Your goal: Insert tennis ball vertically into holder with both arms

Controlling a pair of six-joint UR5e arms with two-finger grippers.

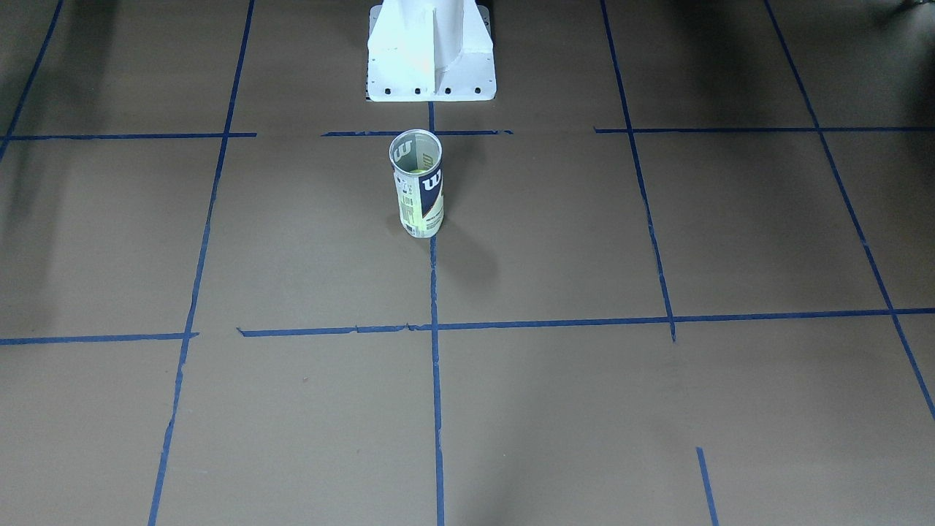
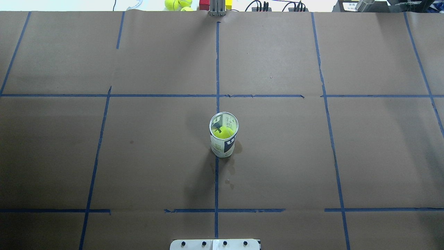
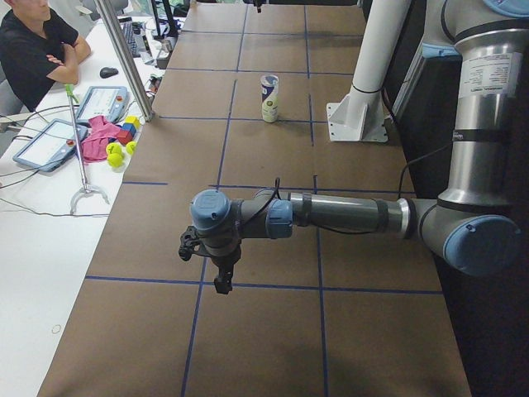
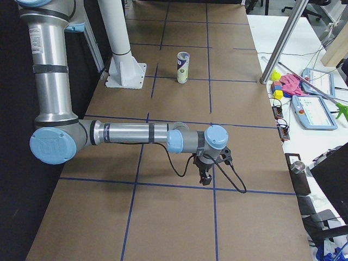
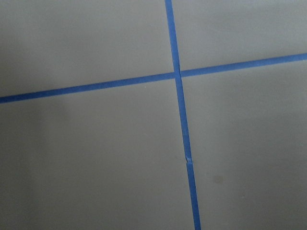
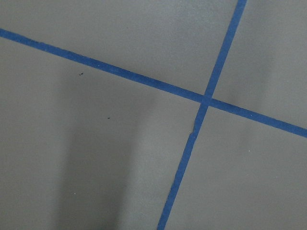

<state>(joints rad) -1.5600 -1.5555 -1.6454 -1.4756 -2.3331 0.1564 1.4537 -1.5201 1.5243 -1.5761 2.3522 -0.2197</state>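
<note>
Standing upright at the hub of the tabletop [image 2: 156, 156]: one holder [image 2: 224, 139], mouth open, set on the centre blue tape line [image 2: 217, 62]. In the overhead view the white robot base [image 2: 215, 244] lies at its 6 o'clock. Contents: one tennis ball [image 2: 223, 131], sunk below the silver rim and seen through the mouth. Count: holders one, balls inside one; three spare balls [image 2: 171, 4], as far as I can count, past the tabletop's far edge at about 11 o'clock. Arms two. Left arm [image 3: 339, 215] stretches low over the tabletop far out at the holder's 9 o'clock, right arm [image 4: 130, 133] likewise at 3 o'clock, both well apart from the holder. Jaws point down; they show in the side views alone, so I cannot tell whether either pair is apart or together. Each wrist view shows brown paper and one tape crossing.
</note>
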